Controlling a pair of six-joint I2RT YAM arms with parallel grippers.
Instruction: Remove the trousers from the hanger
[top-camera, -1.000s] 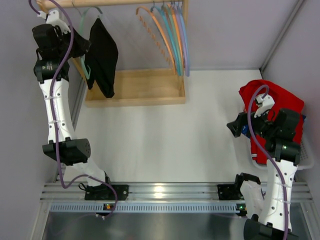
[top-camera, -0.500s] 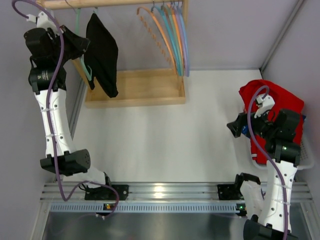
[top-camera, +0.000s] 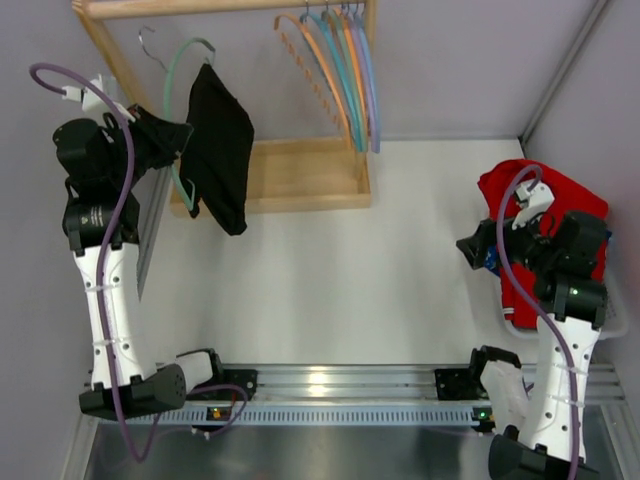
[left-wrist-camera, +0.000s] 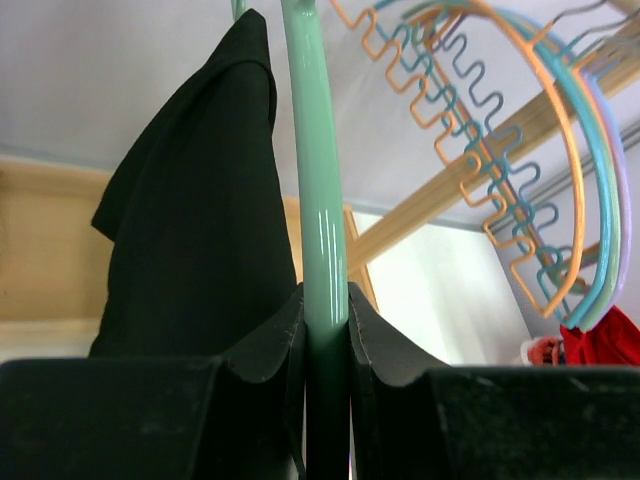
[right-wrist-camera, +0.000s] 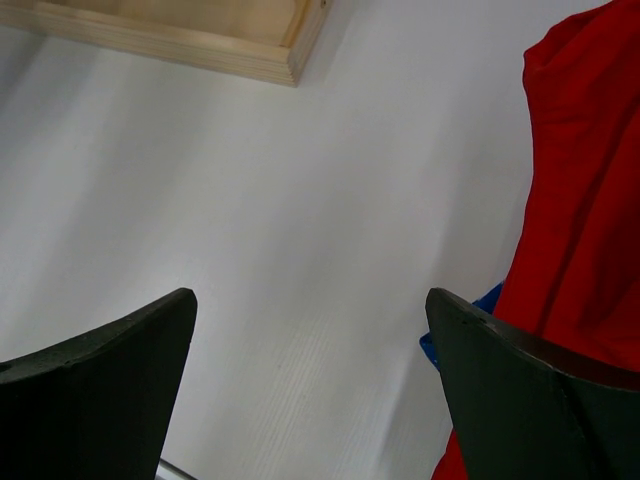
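**Left gripper clamped on the mint hanger, trousers draped over it**

At the near right, the right gripper (top-camera: 472, 248) hangs above the white table (top-camera: 350, 290) with its fingers spread wide and nothing between them. Just to its right lies a bright red garment (top-camera: 560, 195), with a bit of blue cloth showing at its near-left edge.

Farther back on the left, the left gripper (left-wrist-camera: 326, 320) is pressed tight on the hanger (left-wrist-camera: 315, 150), its two black pads squeezing the mint-green bar from both sides. The trousers (top-camera: 220, 140) hang folded over the hanger just right of the gripper, at the far left of the scene, their lower end dangling in front of the wooden tray (top-camera: 300, 180) that forms the rack's base.

The hanger's grey hook (top-camera: 148, 45) sits a little nearer than the wooden rail (top-camera: 220, 6); whether it touches the rail cannot be told. Farther right on that rail hangs a bunch of orange, blue and lilac hangers (top-camera: 345, 80), close together.
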